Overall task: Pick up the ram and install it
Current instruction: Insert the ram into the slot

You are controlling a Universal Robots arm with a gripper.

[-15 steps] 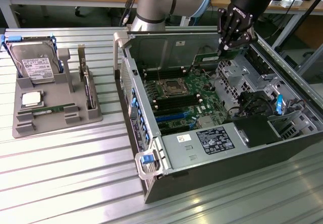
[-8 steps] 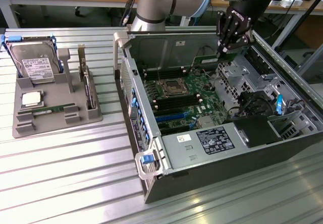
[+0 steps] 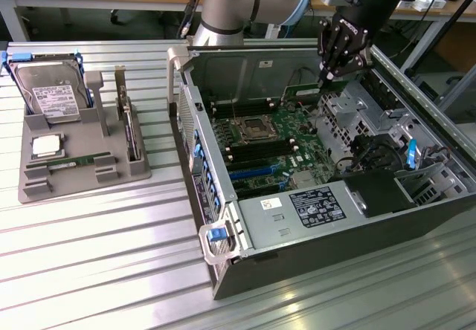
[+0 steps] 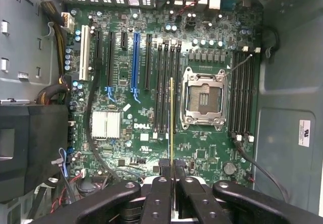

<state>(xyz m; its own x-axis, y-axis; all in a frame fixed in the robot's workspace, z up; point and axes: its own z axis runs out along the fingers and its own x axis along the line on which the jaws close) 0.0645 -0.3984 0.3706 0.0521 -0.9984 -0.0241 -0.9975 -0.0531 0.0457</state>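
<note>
While your gripper [image 4: 173,176] hangs over the open computer case [image 3: 312,278], its fingers [image 4: 159,199] are clenched on the ram [image 4: 172,123]; you see the stick edge-on above the motherboard's [image 4: 202,153] memory slots [image 4: 162,88]. The processor socket [image 4: 204,100] lies just beside it.

We see open case [image 3: 297,259] lying on ribbed metal table [image 3: 89,270]. Inside case: green motherboard [image 3: 260,155], CPU socket [image 4: 203,98] with silver frame, silver heatsink [image 4: 106,124], blue slot [image 4: 135,57]. Labelled power supply [image 3: 297,209] at case's end nearest exterior camera. Grey tray [image 3: 137,168] beside case, on exterior view's left, not touching. On tray we spot hard drive [image 3: 50,92] upright, processor [image 3: 46,146] flat.
</note>
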